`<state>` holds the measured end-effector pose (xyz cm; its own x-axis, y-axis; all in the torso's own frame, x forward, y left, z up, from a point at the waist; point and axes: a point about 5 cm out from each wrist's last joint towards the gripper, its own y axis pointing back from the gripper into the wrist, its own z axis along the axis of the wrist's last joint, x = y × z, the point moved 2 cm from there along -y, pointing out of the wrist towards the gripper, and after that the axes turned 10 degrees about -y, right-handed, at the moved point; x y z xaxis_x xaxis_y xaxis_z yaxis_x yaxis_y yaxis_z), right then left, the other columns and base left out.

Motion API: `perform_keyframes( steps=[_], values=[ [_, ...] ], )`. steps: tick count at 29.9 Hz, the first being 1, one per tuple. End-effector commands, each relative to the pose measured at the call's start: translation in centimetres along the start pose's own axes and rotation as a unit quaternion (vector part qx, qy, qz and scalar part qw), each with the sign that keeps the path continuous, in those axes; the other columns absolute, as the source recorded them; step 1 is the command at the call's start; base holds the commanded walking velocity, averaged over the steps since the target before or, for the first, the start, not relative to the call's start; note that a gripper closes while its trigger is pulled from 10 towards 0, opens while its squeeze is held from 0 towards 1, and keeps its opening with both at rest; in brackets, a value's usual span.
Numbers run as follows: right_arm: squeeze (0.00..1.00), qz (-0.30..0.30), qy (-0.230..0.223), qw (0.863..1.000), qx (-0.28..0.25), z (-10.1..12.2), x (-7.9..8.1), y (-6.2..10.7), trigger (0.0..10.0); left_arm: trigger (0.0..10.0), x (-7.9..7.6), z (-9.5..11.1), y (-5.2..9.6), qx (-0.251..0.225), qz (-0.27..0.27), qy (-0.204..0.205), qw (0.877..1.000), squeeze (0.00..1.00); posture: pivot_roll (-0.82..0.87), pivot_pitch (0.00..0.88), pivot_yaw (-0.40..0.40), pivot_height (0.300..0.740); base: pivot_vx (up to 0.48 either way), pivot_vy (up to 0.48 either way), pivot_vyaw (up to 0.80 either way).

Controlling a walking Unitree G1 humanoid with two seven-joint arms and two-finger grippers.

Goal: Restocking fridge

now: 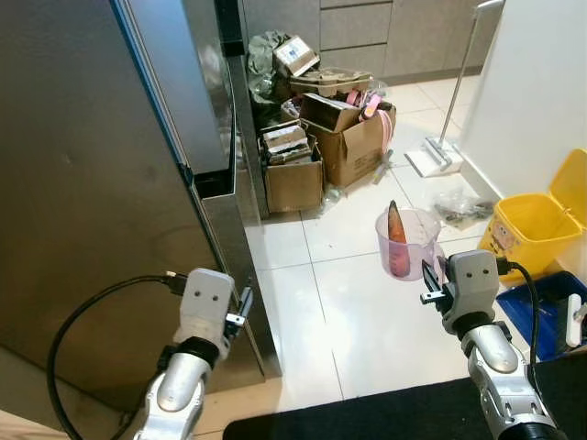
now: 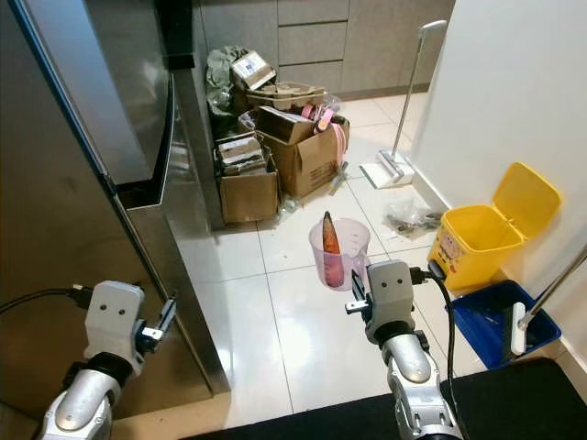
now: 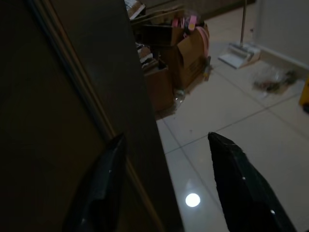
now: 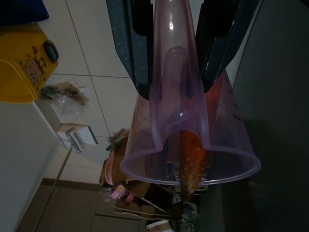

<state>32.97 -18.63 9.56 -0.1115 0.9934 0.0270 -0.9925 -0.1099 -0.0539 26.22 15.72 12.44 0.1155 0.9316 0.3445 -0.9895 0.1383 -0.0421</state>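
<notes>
The tall steel fridge [image 1: 101,183] stands at the left with its doors closed. My right gripper [image 1: 431,275] is shut on the handle of a clear purple plastic jug [image 1: 408,240], held upright over the white floor tiles. An orange carrot [image 1: 396,234] stands inside the jug, its tip poking above the rim. In the right wrist view the black fingers [image 4: 128,46] clamp the jug's handle [image 4: 176,67]. My left gripper [image 1: 243,307] is open, close to the fridge door's lower edge, one finger [image 3: 104,186] in front of the door and the other [image 3: 241,183] over the floor.
Several open cardboard boxes [image 1: 321,147] full of clutter sit beside the fridge at the back. A mop [image 1: 440,151] leans on the white wall at the right. A yellow bin [image 1: 541,225] and a blue tray [image 1: 550,307] stand at the right. A black mat [image 1: 385,412] lies near my feet.
</notes>
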Motion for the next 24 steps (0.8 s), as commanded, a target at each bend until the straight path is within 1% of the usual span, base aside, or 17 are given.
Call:
perform_keyframes(
  steps=[1, 2, 4, 5, 6, 7, 8, 9, 11, 12, 13, 15, 16, 17, 18, 20, 24],
  values=[
    [0.0, -0.003, -0.002, 1.0, -0.012, 0.2, 0.0, -0.1, 10.0, 3.5, -0.2, 0.1, 0.1, 0.002, 0.005, 0.01, 1.0, 0.0, -0.06, 0.113, 0.02, 0.74, 0.0, 0.0, 0.0],
    [0.0, -0.003, -0.002, 1.0, -0.012, 0.2, 0.0, -0.1, 10.0, 0.0, -0.2, 0.3, -0.1, -0.002, 0.008, 0.01, 1.0, 0.0, -0.06, 0.112, 0.019, 0.74, 0.0, 0.0, 0.0],
    [0.0, -0.003, -0.002, 1.0, -0.011, 0.1, 0.1, -0.2, 10.0, 0.2, -0.2, 0.5, -0.3, -0.006, 0.014, 0.008, 1.0, 0.0, -0.06, 0.11, 0.019, 0.74, 0.0, 0.0, 0.0],
    [0.0, -0.003, -0.002, 1.0, -0.011, 0.1, 0.1, -0.2, 10.0, 10.0, -0.3, 0.8, -0.7, -0.009, 0.01, 0.009, 1.0, 0.0, -0.06, 0.107, 0.018, 0.74, 0.0, 0.0, 0.0],
    [0.0, -0.003, -0.002, 1.0, -0.011, 0.1, 0.1, -0.3, 10.0, 10.0, -0.6, 1.2, -1.0, -0.015, 0.005, 0.005, 1.0, 0.48, -0.06, 0.106, 0.017, 0.74, 0.0, 0.0, 0.0],
    [0.0, -0.003, -0.002, 1.0, -0.011, 0.1, 0.1, -0.3, 10.0, 10.0, -0.6, 1.2, -1.0, -0.015, 0.005, 0.005, 1.0, 0.48, -0.06, 0.106, 0.017, 0.74, 0.0, 0.0, 0.0],
    [0.0, -0.003, -0.002, 1.0, -0.011, 0.1, 0.2, -0.3, 10.0, 10.0, -0.7, 1.5, -1.3, -0.021, 0.005, 0.007, 1.0, 1.0, -0.06, 0.105, 0.018, 0.74, 0.0, 0.0, 0.0],
    [0.0, -0.003, -0.002, 1.0, -0.011, 0.1, 0.2, -0.3, 10.0, 10.0, -0.7, 1.5, -1.3, -0.021, 0.005, 0.007, 1.0, 1.0, -0.06, 0.105, 0.018, 0.74, 0.0, 0.0, 0.0],
    [0.0, -0.003, -0.002, 1.0, -0.011, 0.1, 0.2, -0.4, 10.0, 10.0, -0.8, 1.9, -1.8, -0.028, 0.01, 0.004, 1.0, 1.0, -0.07, 0.103, 0.019, 0.74, 0.0, 0.0, 0.0],
    [0.0, -0.003, -0.003, 1.0, -0.011, 0.1, 0.2, -0.4, 10.0, 10.0, -0.8, 1.9, -2.1, -0.022, 0.019, 0.004, 1.0, 1.0, -0.07, 0.102, 0.02, 0.74, 0.0, 0.0, 0.0],
    [0.0, -0.003, -0.002, 1.0, -0.011, 0.1, 0.3, -0.4, 10.0, 10.0, -0.9, 1.8, -2.3, -0.019, 0.021, 0.006, 1.0, 0.0, -0.07, 0.101, 0.019, 0.74, 0.0, 0.0, 0.0],
    [0.0, -0.004, -0.002, 1.0, -0.011, 0.1, 0.3, -0.4, 10.0, 10.0, -1.0, 1.9, -2.6, -0.017, 0.023, 0.007, 1.0, 0.0, -0.07, 0.101, 0.019, 0.74, 0.0, 0.0, 0.0],
    [0.0, -0.004, -0.002, 1.0, -0.01, 0.0, 0.2, -0.4, 10.0, 10.0, -1.1, 2.0, -2.9, -0.018, 0.024, 0.019, 0.999, 0.0, -0.07, 0.1, 0.018, 0.74, 0.0, 0.0, 0.0],
    [0.0, -0.004, -0.002, 1.0, -0.01, 0.0, 0.2, -0.4, 10.0, 7.5, -1.3, 2.1, -3.1, -0.021, 0.022, 0.026, 0.999, 0.0, -0.07, 0.1, 0.018, 0.74, 0.0, 0.0, 0.0],
    [0.0, -0.004, -0.001, 1.0, -0.009, 0.0, 0.2, -0.4, 10.0, 0.0, -1.3, 2.2, -3.3, -0.024, 0.029, 0.025, 0.999, 0.0, -0.07, 0.1, 0.018, 0.74, 0.0, 0.0, 0.0],
    [0.0, -0.003, -0.001, 1.0, -0.01, 0.0, 0.2, -0.4, 10.0, 0.0, -1.2, 2.2, -3.5, -0.017, 0.041, 0.037, 0.998, 0.0, -0.07, 0.099, 0.018, 0.74, 0.0, 0.0, 0.0],
    [0.0, -0.004, 0.0, 1.0, -0.01, 0.0, 0.2, -0.4, 10.0, 0.0, -1.1, 2.2, -3.4, -0.02, 0.04, 0.041, 0.998, 0.0, -0.07, 0.098, 0.018, 0.74, 0.0, 0.0, 0.0]
  ],
)
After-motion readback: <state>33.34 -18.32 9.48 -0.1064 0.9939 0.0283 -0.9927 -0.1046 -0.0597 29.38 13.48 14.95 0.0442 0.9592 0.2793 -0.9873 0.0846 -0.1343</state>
